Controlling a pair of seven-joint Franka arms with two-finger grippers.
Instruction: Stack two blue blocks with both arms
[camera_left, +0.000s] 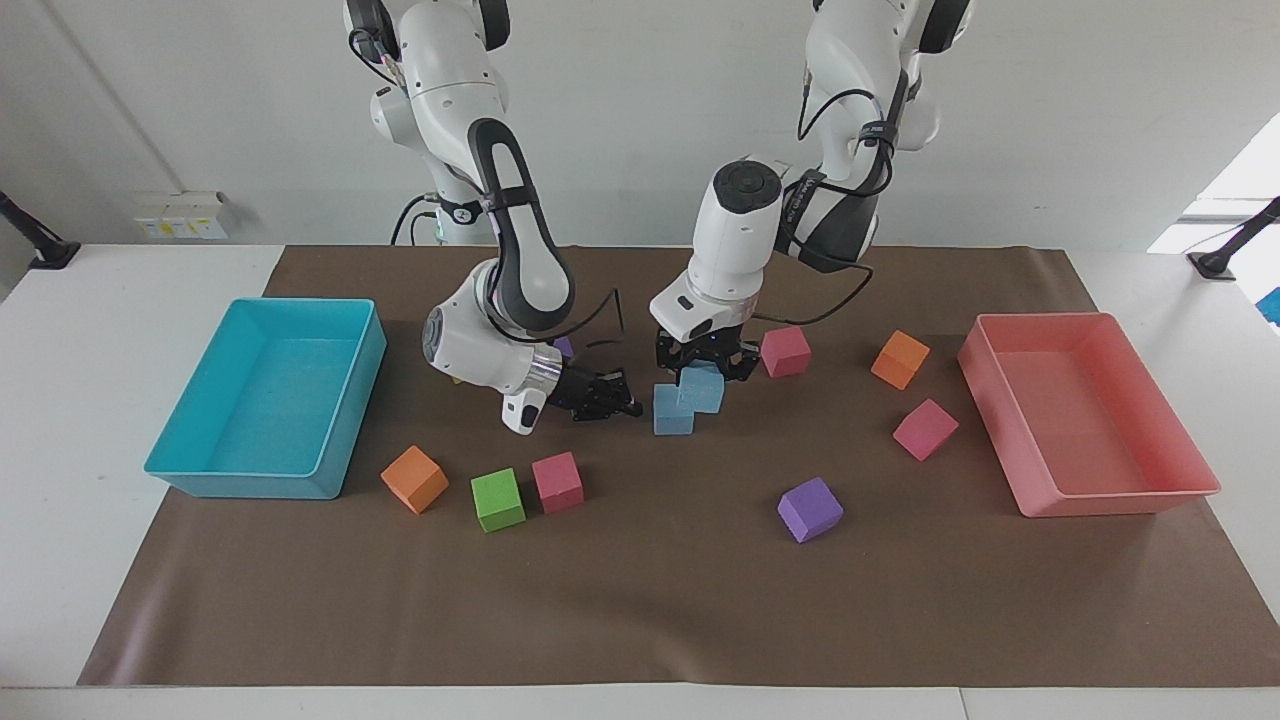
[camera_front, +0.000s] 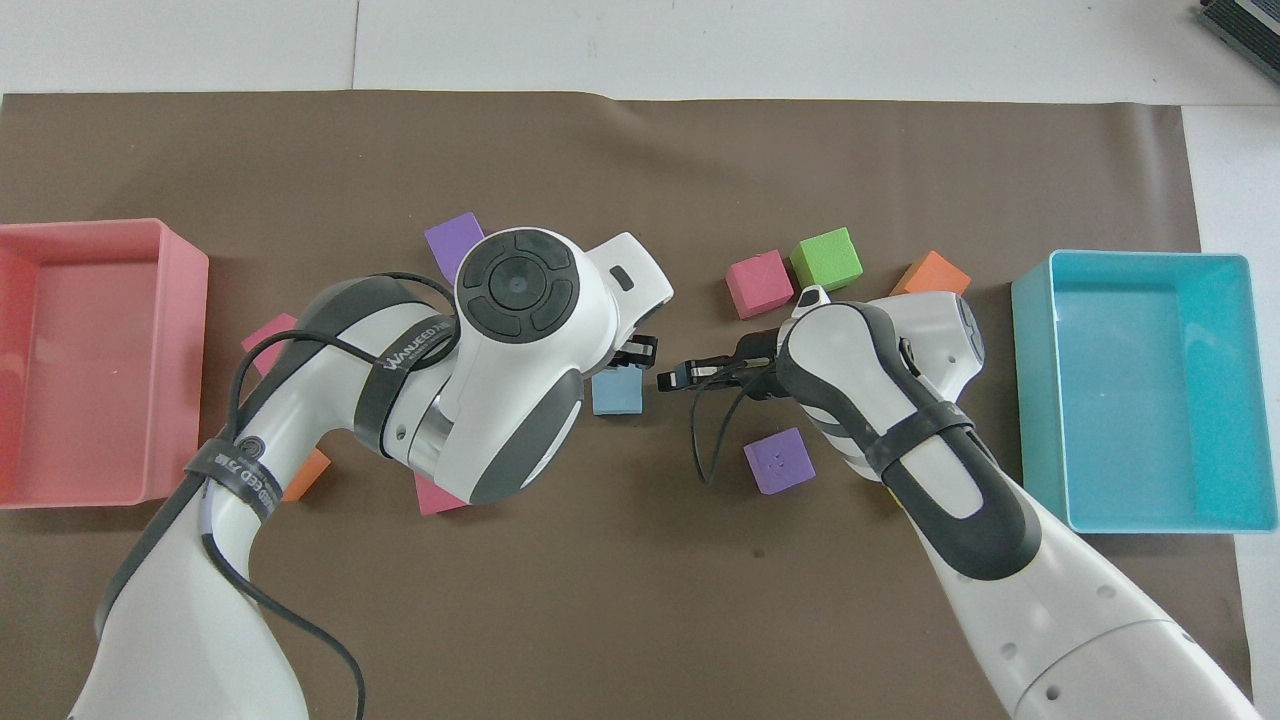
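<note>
— Blue blocks, where are they?
— One blue block (camera_left: 673, 417) lies on the brown mat; the left pincer (camera_left: 706, 372) grips the second blue block (camera_left: 701, 389) just above it.
— And the right pincer (camera_left: 612, 399)?
— Closed, empty, low beside the lying block.

**Colour survey of the table**

Mat (camera_left: 640, 600): plain brown. Table (camera_left: 100, 300): white. Trays: one turquoise (camera_left: 265, 400), one salmon pink (camera_left: 1085, 415). Cubes: two light blue, one on the mat (camera_left: 670, 420) and one raised (camera_left: 702, 388); two orange (camera_left: 414, 479) (camera_left: 899, 359); one green (camera_left: 497, 499); three pink-red (camera_left: 557, 482) (camera_left: 785, 351) (camera_left: 925, 429); purple (camera_left: 810, 509). Arms (camera_left: 745, 230): white, dark grey panels, black cabling. No patterns on any item.
</note>
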